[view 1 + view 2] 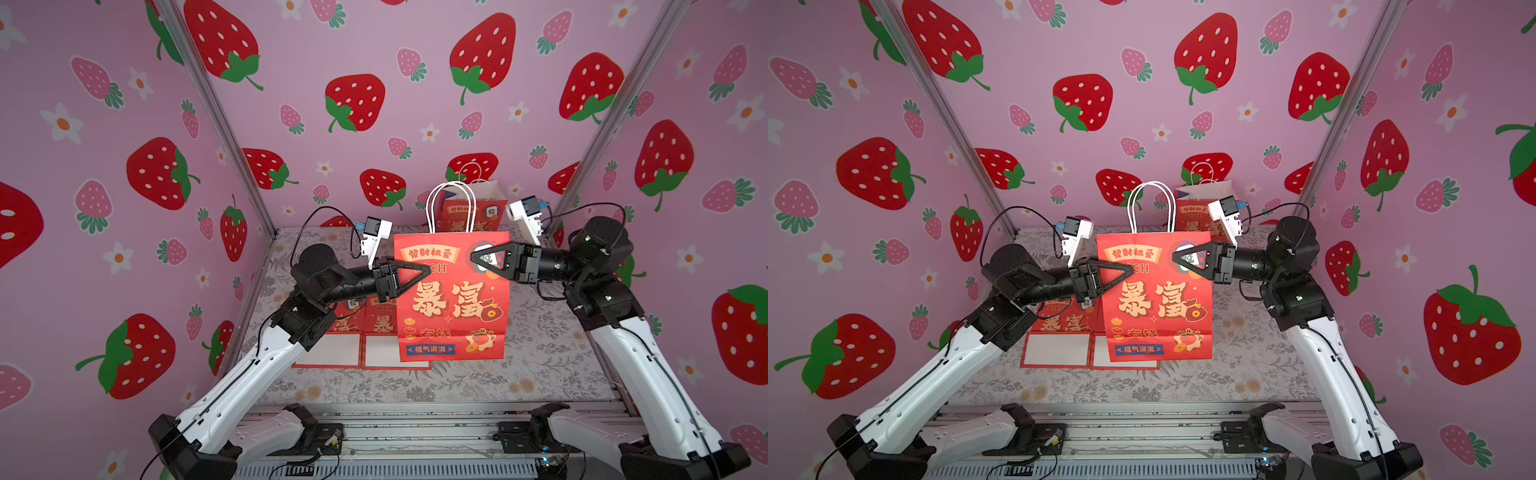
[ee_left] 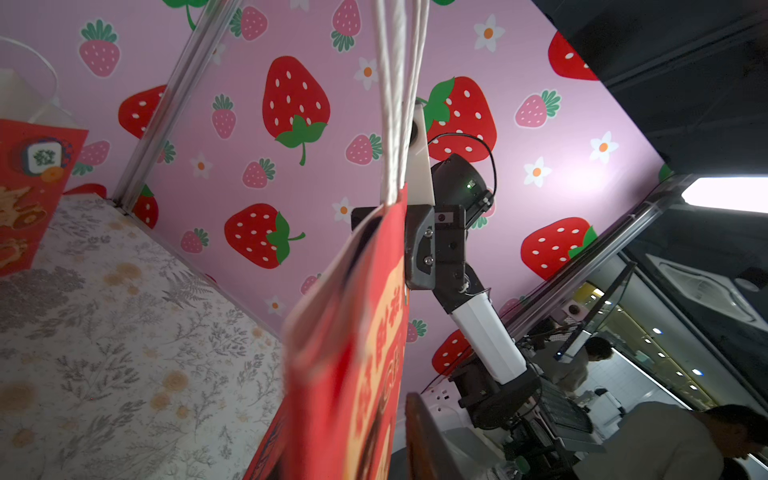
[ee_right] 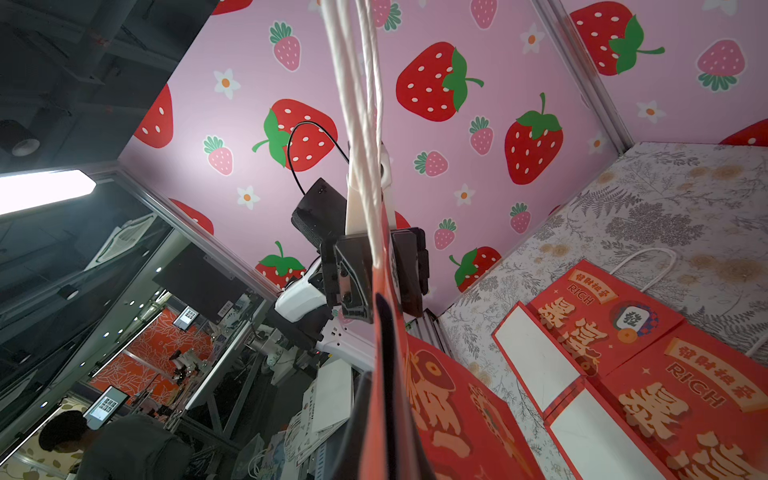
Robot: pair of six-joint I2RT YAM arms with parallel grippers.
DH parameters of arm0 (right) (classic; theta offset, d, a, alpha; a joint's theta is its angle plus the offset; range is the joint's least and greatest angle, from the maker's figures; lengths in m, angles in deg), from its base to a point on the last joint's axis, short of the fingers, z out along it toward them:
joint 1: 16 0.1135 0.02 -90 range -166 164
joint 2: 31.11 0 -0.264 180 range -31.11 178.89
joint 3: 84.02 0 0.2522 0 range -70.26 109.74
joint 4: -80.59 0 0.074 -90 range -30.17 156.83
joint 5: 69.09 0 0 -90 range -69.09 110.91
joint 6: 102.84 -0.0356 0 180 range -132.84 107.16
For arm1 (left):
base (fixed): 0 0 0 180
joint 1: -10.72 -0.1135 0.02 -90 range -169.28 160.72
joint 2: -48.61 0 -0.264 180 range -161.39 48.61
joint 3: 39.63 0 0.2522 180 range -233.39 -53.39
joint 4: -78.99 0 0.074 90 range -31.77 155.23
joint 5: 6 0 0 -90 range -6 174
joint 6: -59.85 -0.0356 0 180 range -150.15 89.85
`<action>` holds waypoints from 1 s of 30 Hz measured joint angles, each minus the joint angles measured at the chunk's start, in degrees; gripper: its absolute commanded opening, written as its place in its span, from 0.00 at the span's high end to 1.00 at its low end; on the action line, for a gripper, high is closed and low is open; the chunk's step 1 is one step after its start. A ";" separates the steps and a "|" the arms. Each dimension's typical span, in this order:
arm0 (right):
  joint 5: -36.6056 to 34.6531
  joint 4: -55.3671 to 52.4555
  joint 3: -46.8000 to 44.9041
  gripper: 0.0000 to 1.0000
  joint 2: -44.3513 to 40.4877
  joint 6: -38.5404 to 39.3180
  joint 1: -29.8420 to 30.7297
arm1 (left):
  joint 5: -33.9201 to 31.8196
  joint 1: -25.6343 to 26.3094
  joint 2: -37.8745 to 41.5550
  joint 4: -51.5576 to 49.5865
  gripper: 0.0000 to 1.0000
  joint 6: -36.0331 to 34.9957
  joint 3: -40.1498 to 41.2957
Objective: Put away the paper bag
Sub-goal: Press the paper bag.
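The red paper bag (image 1: 451, 299) (image 1: 1154, 299) with gold characters and white cord handles (image 1: 451, 203) hangs upright above the table, its flat face toward the top views. My right gripper (image 1: 473, 255) (image 1: 1176, 257) is shut on its upper right corner; the right wrist view shows the paper (image 3: 449, 415) pinched in my right gripper (image 3: 374, 424). My left gripper (image 1: 426, 270) (image 1: 1129, 269) straddles the upper left edge. In the left wrist view the bag (image 2: 353, 353) sits between the jaws, with a slim gap to the one visible finger (image 2: 419, 440); the other finger is hidden.
A second matching bag (image 1: 473, 212) (image 1: 1204, 212) stands at the back against the wall. Two flattened red bags (image 1: 361, 328) (image 1: 1059, 332) (image 3: 602, 353) lie side by side on the floral table (image 1: 540, 353), under the left arm. Strawberry-print walls enclose three sides.
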 measured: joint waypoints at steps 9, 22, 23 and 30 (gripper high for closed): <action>0.46 -0.13 -0.50 0.64 -0.20 0.09 0.00 | -1.03 0.09 0.13 -0.20 1.00 -0.46 -0.07; 1.31 -0.96 -8.68 0.21 -7.85 1.14 -0.11 | -0.94 -1.62 0.35 0.85 1.00 2.89 -0.61; 1.22 -0.61 -9.07 0.21 -8.13 0.96 -0.11 | -0.81 -1.70 0.28 1.40 1.00 3.48 -0.63; -0.09 3.58 -12.63 0.31 -8.50 -1.92 -0.11 | -0.76 -1.84 -0.42 4.20 1.00 5.84 -0.70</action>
